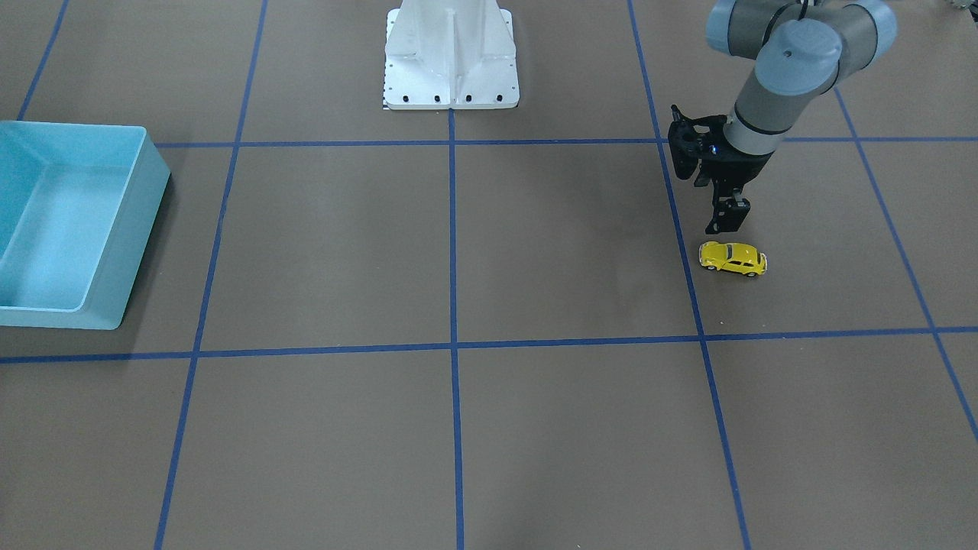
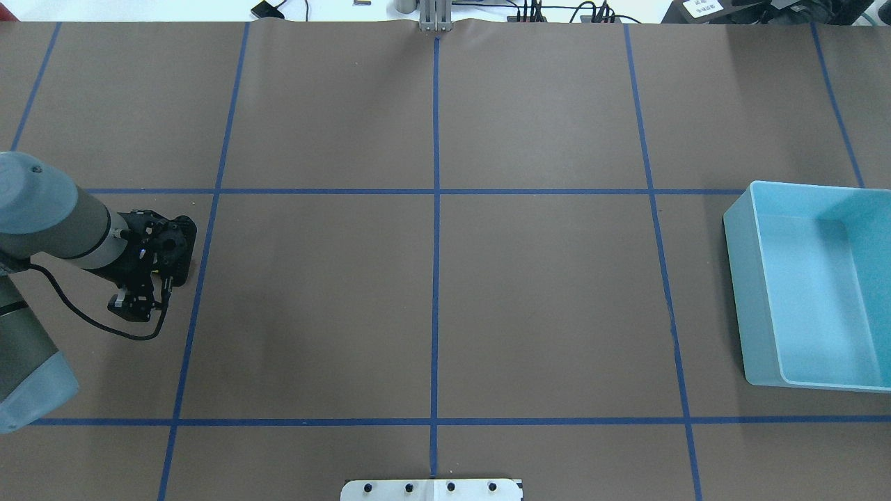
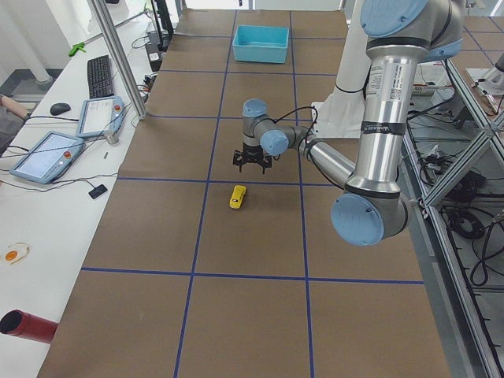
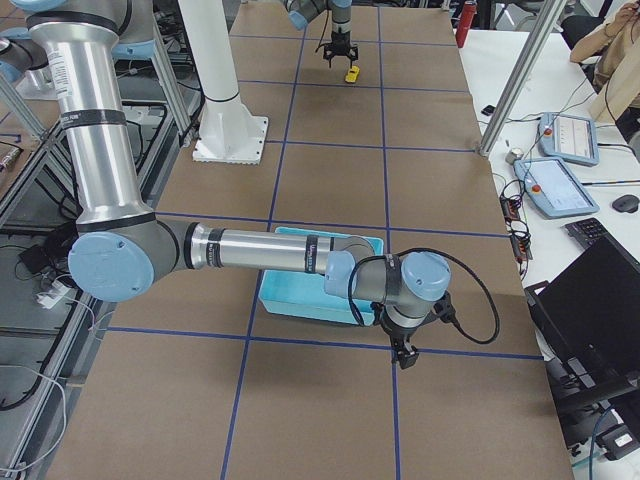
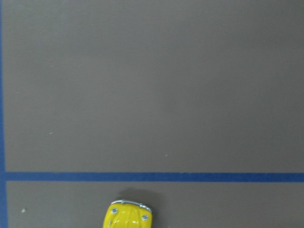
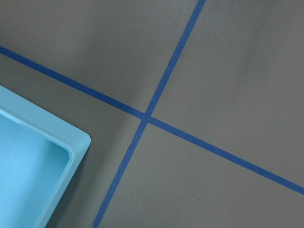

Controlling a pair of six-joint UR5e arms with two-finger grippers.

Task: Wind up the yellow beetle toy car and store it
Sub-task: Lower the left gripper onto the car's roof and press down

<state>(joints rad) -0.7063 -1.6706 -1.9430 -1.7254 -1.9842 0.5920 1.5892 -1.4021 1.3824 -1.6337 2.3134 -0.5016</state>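
A: Left end effector point(image 1: 726, 223) state?
B: Jaws look spread, nothing held. It hangs over the bench point(image 1: 535, 252) near the yellow beetle toy car point(image 1: 733, 258), not touching it.
A: Car?
B: On its wheels on the bench, well apart from the blue bin point(image 1: 137, 229).
A: Right end effector point(image 4: 405, 352)?
B: Beside the bin's corner. Opening: wide.
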